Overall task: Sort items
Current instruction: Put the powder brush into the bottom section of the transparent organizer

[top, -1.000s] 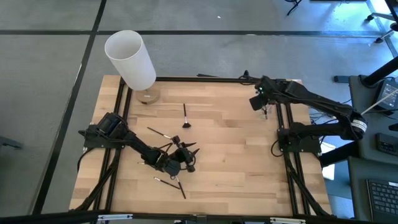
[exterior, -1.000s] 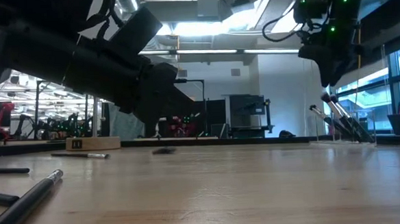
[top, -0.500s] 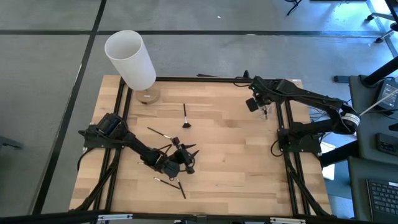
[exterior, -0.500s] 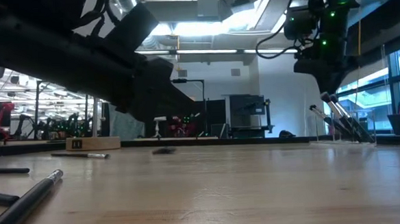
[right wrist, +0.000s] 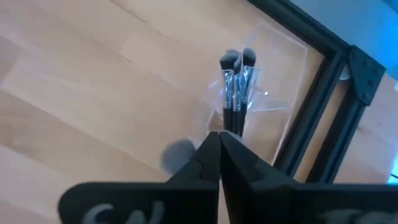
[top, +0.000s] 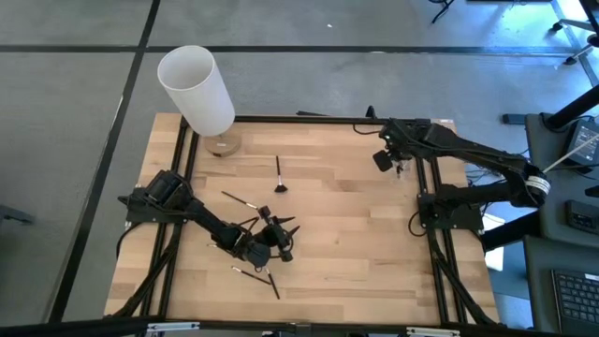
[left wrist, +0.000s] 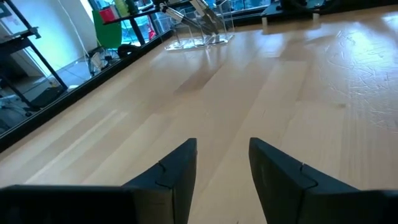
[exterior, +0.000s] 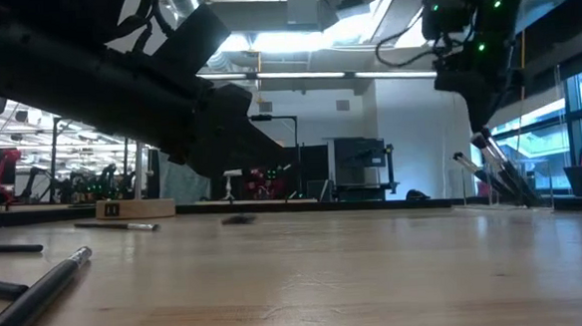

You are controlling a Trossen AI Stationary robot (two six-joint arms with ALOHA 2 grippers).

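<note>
Brushes (top: 265, 245): a loose cluster on the table (top: 356, 234) at about 7 o'clock from centre; one single brush (top: 279, 175) lies apart at 11 o'clock; a few more (right wrist: 235, 87) stand, tufts up, in a clear holder (right wrist: 261, 99) at the 2 o'clock corner.

Left gripper (top: 278, 241): arm stretched low across the table, over the cluster, fingers (left wrist: 177, 174) parted, nothing between them.

Right gripper (top: 385, 159): arm bent inward, poised above the holder, fingers (right wrist: 208, 162) clenched together, grasping nothing.

White cylinder (top: 197, 90): 11 o'clock corner.
</note>
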